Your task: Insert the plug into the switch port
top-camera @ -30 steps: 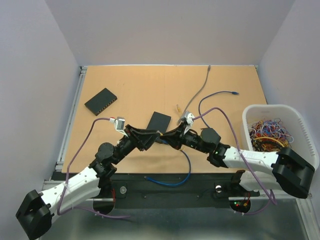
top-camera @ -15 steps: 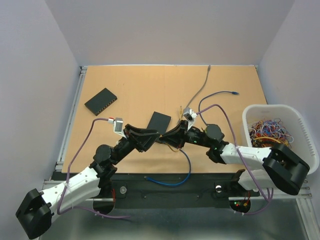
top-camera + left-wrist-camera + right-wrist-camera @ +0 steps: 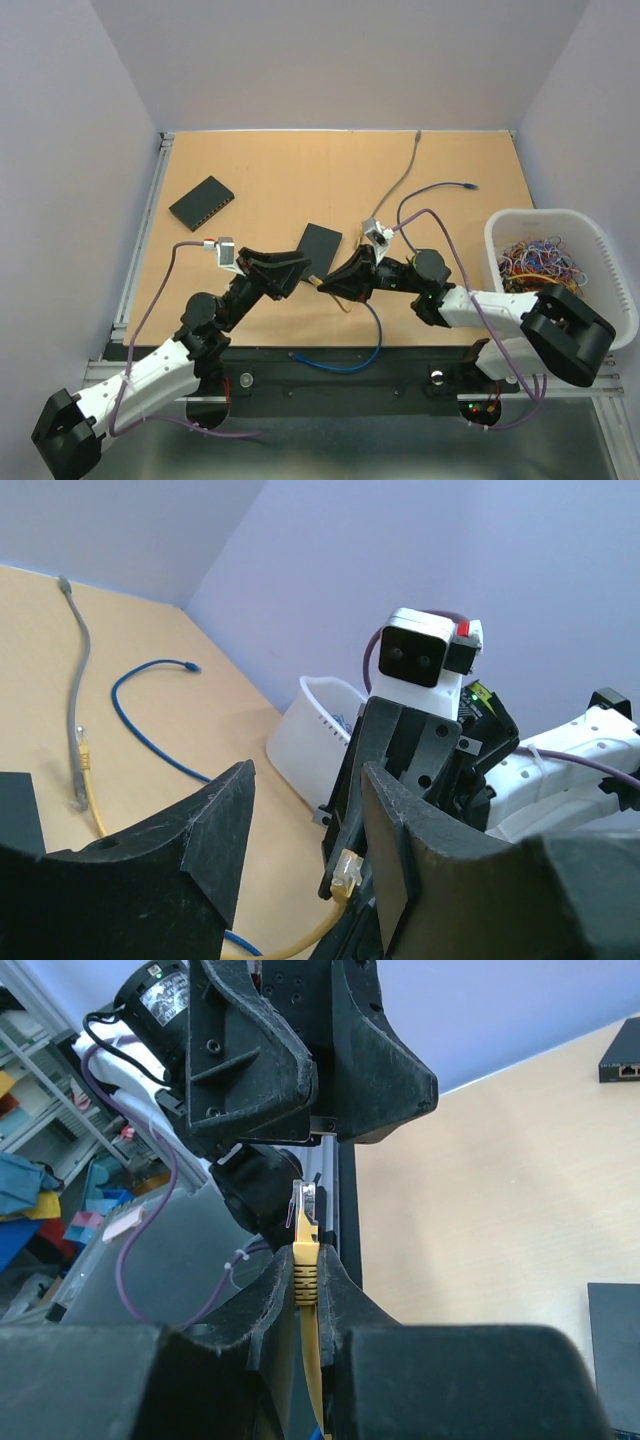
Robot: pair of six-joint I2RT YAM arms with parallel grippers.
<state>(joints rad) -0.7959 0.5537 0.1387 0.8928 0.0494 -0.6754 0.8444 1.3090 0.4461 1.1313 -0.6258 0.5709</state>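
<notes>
A yellow cable's clear plug (image 3: 305,1203) sticks up out of my right gripper (image 3: 305,1260), which is shut on the ribbed boot just below it. The same plug (image 3: 347,868) shows in the left wrist view, beyond and between the fingers (image 3: 215,840) of my left gripper (image 3: 308,775), which is open and touches nothing. From above, the two grippers meet tip to tip over the table's middle, left gripper (image 3: 292,270) facing right gripper (image 3: 330,283). The black switch (image 3: 201,203) lies flat at the far left, its ports also visible in the right wrist view (image 3: 622,1057).
A second black box (image 3: 318,245) lies just behind the grippers. Blue cable (image 3: 345,362) loops off the near edge; a grey cable (image 3: 400,180) and another blue cable (image 3: 440,190) trail at the back. A white basket (image 3: 600,250) of tangled cables stands at the right.
The left arm has drawn back slightly to the left. The right arm has swung its gripper and plug a little nearer and higher, still facing the left jaws.
</notes>
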